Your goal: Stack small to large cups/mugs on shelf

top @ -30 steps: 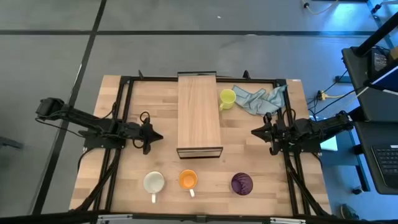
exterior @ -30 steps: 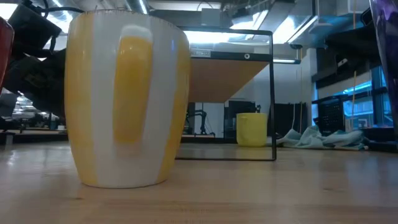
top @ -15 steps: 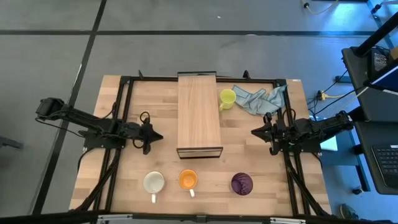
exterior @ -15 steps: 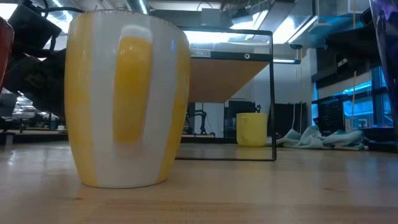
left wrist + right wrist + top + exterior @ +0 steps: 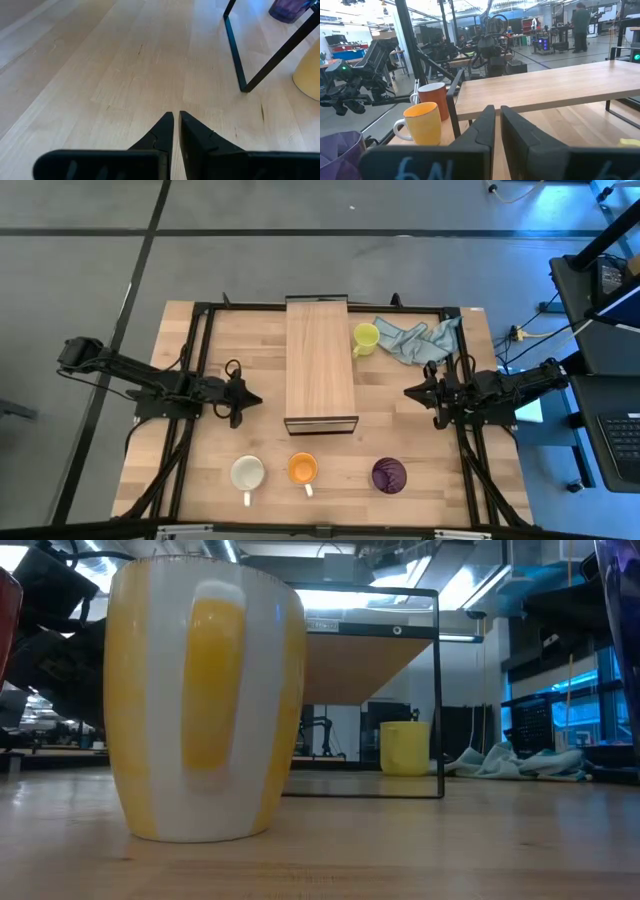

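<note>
A blue-grey cloth (image 5: 420, 340) lies crumpled at the far right of the desk (image 5: 200, 470), its edge touching the yellow mug (image 5: 365, 337), which stands just right of the shelf (image 5: 320, 365). The shelf, a long light-wood board on a thin dark frame, runs near to far down the middle of the desk. Along the near edge stand three mugs in a row, well apart from one another: a red-brown mug with a white inside (image 5: 247, 473) on the left, an orange mug (image 5: 302, 469) in the middle and a dark purple mug (image 5: 389, 475) on the right. The left tool (image 5: 255, 398) rests low to the left of the shelf with its fingers (image 5: 162, 131) drawn together on nothing, and the right tool (image 5: 408, 392) sits to the right of the shelf, likewise pressed together and empty; nothing stands between either tool and the shelf. The desk is pale butcher-block wood bordered by black rails, on a grey floor crossed by dark lines. In the right wrist view the room beyond holds workbenches, equipment and a person standing far off. From table height one mug fills the near left of the picture in yellow-orange and white stripes, its true colour hard to judge, and the purple mug is cut off at the right edge.
</note>
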